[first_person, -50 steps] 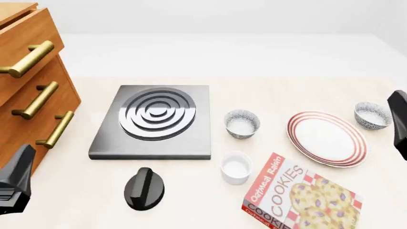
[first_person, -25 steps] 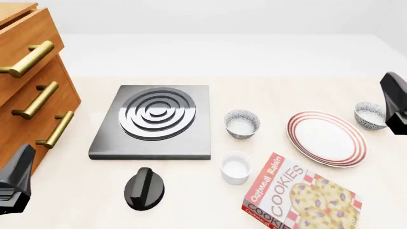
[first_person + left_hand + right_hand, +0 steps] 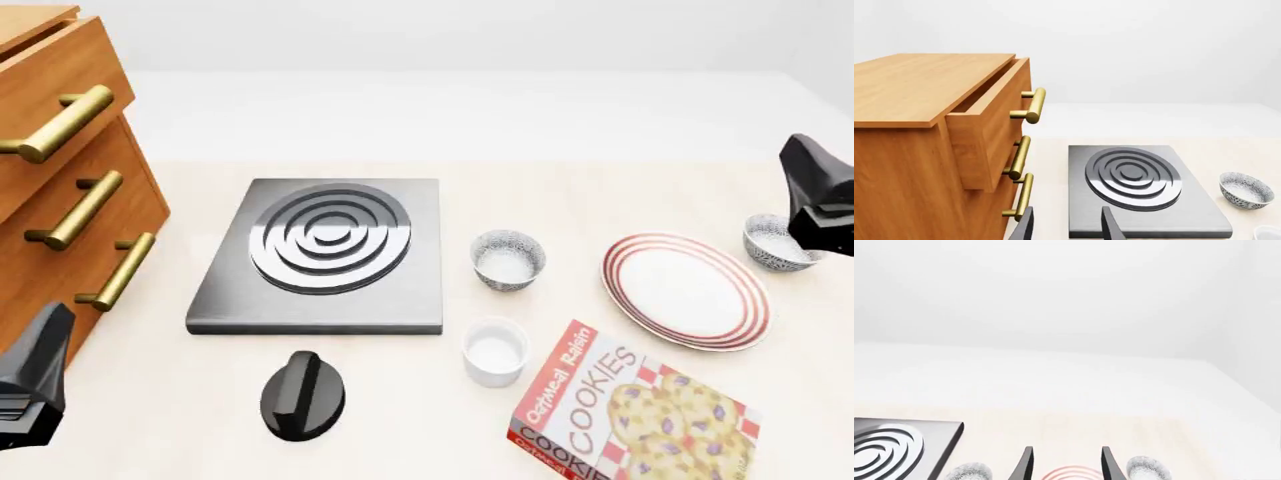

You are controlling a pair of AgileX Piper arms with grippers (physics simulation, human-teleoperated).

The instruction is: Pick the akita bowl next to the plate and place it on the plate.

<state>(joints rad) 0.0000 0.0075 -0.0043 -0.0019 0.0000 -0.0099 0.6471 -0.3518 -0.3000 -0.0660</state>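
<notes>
The plate (image 3: pixel 685 290), white with red rings, lies at the right of the table. The akita bowl (image 3: pixel 770 243) stands just beyond its right rim, speckled outside and white inside. My right gripper (image 3: pixel 805 165) hovers above the bowl's right side and hides part of it. In the right wrist view the right gripper (image 3: pixel 1064 452) is open and empty, with the plate's rim (image 3: pixel 1066 474) low between the fingers and the akita bowl (image 3: pixel 1147 469) beside one finger. My left gripper (image 3: pixel 51 335) stays at the near left by the cabinet. The left gripper (image 3: pixel 1067 215) is open and empty.
A second speckled bowl (image 3: pixel 509 258) sits left of the plate. A plain white cup (image 3: pixel 495 350) and a cookie box (image 3: pixel 627 410) lie nearer. A stove plate (image 3: pixel 327 250) and a black knob (image 3: pixel 303 395) occupy the middle. A wooden drawer cabinet (image 3: pixel 67 190) fills the left.
My right gripper has risen and moved left and forward from the right edge, now overlapping the bowl beside the plate. The left arm and all objects have stayed still.
</notes>
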